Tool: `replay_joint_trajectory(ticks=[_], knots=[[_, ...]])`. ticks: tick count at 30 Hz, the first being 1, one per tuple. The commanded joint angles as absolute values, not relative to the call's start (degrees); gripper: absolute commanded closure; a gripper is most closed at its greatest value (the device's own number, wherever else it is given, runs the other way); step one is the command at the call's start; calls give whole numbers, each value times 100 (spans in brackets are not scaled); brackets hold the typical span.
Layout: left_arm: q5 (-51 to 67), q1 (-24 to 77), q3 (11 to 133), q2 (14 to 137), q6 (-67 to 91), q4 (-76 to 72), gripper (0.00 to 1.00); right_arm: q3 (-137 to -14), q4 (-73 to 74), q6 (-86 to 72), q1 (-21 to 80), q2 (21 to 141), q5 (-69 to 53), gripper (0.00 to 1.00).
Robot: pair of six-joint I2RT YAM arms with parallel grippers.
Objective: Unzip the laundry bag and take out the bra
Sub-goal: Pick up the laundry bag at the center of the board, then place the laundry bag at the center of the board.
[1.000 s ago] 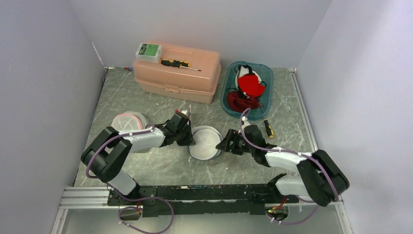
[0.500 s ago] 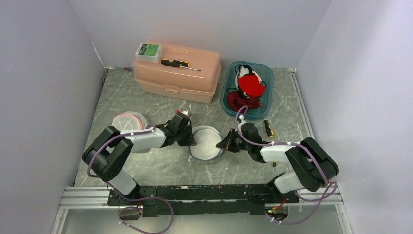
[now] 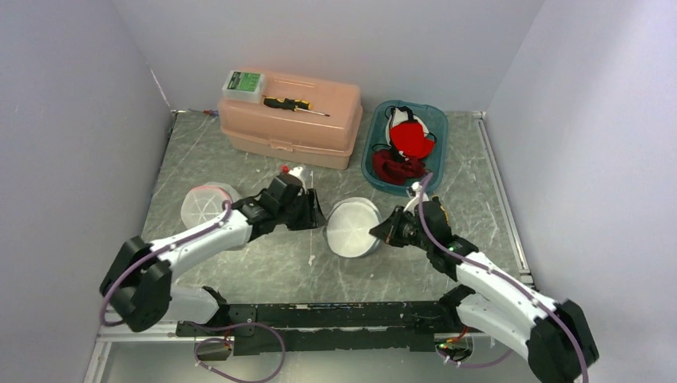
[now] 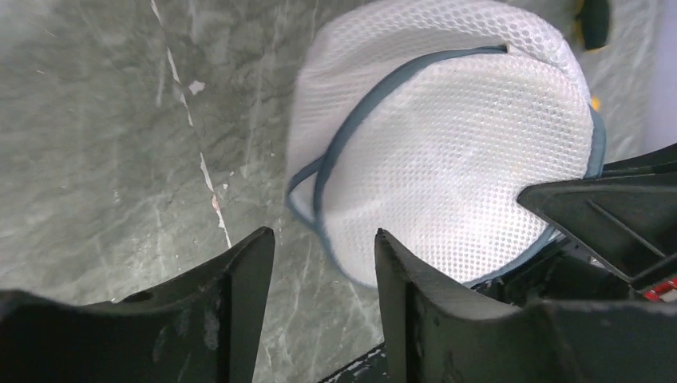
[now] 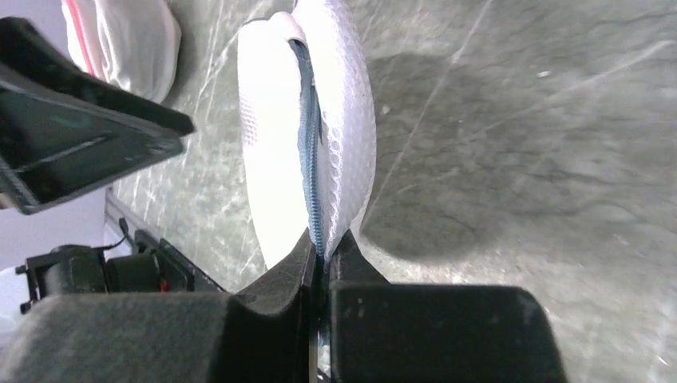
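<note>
The laundry bag (image 3: pixel 351 227) is a round white mesh pouch with a blue-grey zipper seam (image 5: pixel 310 159) running round its rim. It is held roughly flat above the table. My right gripper (image 3: pixel 382 233) is shut on the bag's right rim, pinching the zipper seam between its fingers (image 5: pixel 323 247). My left gripper (image 3: pixel 314 214) is open just left of the bag (image 4: pixel 447 167). Table and a bit of the bag show between its fingers (image 4: pixel 323 235), and its right finger overlaps the bag's rim in the left wrist view. The bra is hidden.
A pink toolbox (image 3: pixel 287 120) with a green-topped box (image 3: pixel 243 84) and a screwdriver (image 3: pixel 295 104) on it stands at the back. A blue tray (image 3: pixel 371 163) of red and white garments lies behind the right arm. A second mesh bag (image 3: pixel 206 203) sits at the left.
My right gripper shut on the bag's rim and lifted it, shifting it right. My left gripper let go, opened and rose.
</note>
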State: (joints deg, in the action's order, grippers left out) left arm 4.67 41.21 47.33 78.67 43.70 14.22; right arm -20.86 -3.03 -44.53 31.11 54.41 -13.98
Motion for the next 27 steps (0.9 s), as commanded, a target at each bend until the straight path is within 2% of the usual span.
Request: replay_joint_trajectory(ticks=[1,10,20,27], knots=[[165,4060,4991,7181,4242,2219,44,-2565,1824,-4349,3062,4451,-318,100],[173,4059,4846,6364,4277,2271,43,-2895,4070,-5469,3063,2750,1344,100],[495,4059,4559,6471,4412,1776,43,-3106,5563,-7434,3053,2784,3378,100],[773,4058,4377,6718,4557,1334,44,-2536,5885,-8669,2858,2962,3970,100]])
